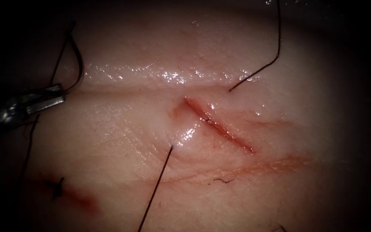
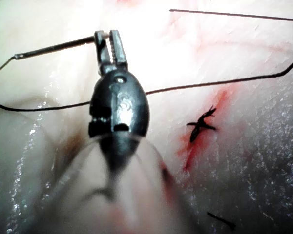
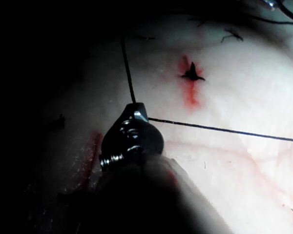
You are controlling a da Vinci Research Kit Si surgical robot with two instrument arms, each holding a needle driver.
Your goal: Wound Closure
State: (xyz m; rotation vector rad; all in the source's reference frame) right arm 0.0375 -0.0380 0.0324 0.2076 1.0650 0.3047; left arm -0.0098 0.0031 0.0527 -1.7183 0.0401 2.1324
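Observation:
My left tool [image 1: 56,95] is at the far left of the tissue [image 1: 159,202], well left of the cut [image 1: 220,128]. Its jaws [image 2: 111,43] are shut on the curved needle [image 1: 81,64] near one end; the needle [image 2: 53,48] arcs free above the tissue, not in it. Thread [image 2: 195,87] trails from the needle's other end. A strand of thread [image 1: 155,189] leaves the tissue just left of the cut and runs toward the near edge. My right tool [image 3: 138,112] has its jaws shut on thread [image 3: 219,129], which bends at its tip.
A tied knot [image 1: 57,186] with cut ends sits in red fluid at the lower left, also the knot [image 2: 201,125] and the knot [image 3: 191,74]. A loose thread end [image 1: 275,47] hangs in from the top and rests right of the cut's upper end.

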